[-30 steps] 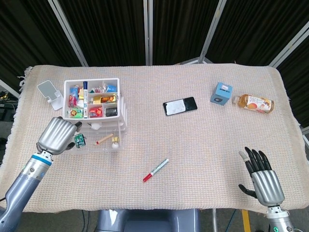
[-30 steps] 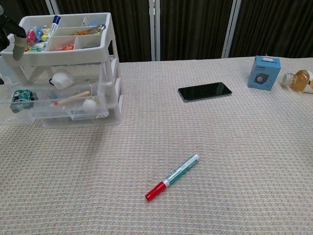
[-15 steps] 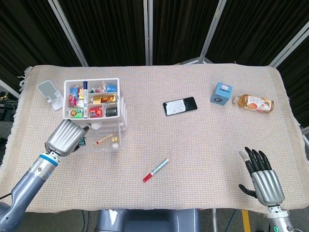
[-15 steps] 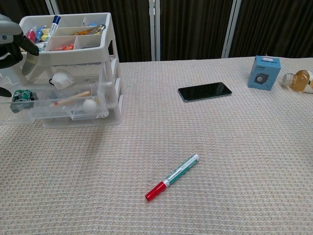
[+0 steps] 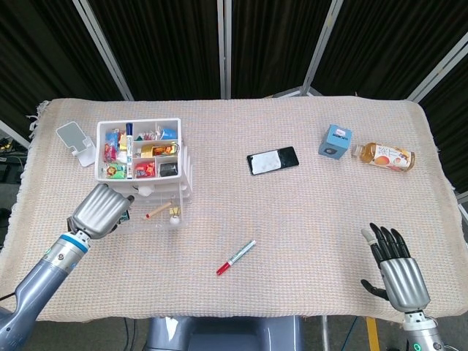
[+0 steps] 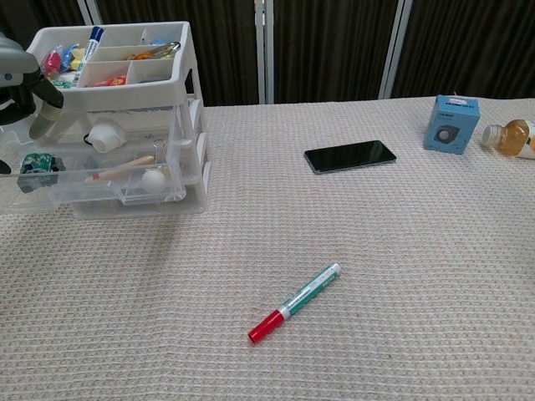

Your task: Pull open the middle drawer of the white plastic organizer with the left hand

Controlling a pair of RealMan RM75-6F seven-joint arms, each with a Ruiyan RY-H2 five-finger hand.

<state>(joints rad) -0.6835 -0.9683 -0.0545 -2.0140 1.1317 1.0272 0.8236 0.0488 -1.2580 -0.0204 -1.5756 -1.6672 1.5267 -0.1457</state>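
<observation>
The white plastic organizer (image 5: 146, 157) (image 6: 125, 92) stands at the table's left, its top tray full of small items. Under the tray is a clear drawer (image 6: 125, 135) holding a white cap. The same drawer (image 5: 150, 213) (image 6: 92, 180), with a wooden stick and a white ball in it too, stands pulled out toward the front. My left hand (image 5: 102, 209) (image 6: 23, 79) hangs at the drawers' fronts with its fingers (image 6: 46, 113) curled down by the clear drawer's front. A grip on it is hidden. My right hand (image 5: 398, 274) rests with fingers spread at the near right, holding nothing.
A red-capped marker (image 5: 235, 257) (image 6: 294, 302) lies mid-table near the front. A black phone (image 5: 272, 160) (image 6: 349, 155), a blue box (image 5: 335, 140) (image 6: 456, 123) and a bottle (image 5: 386, 156) (image 6: 510, 136) lie further right. A white stand (image 5: 75, 139) sits left of the organizer.
My left hand moved right, up to the drawer fronts, then eased slightly back left. The pulled-out drawer and the right hand have not moved.
</observation>
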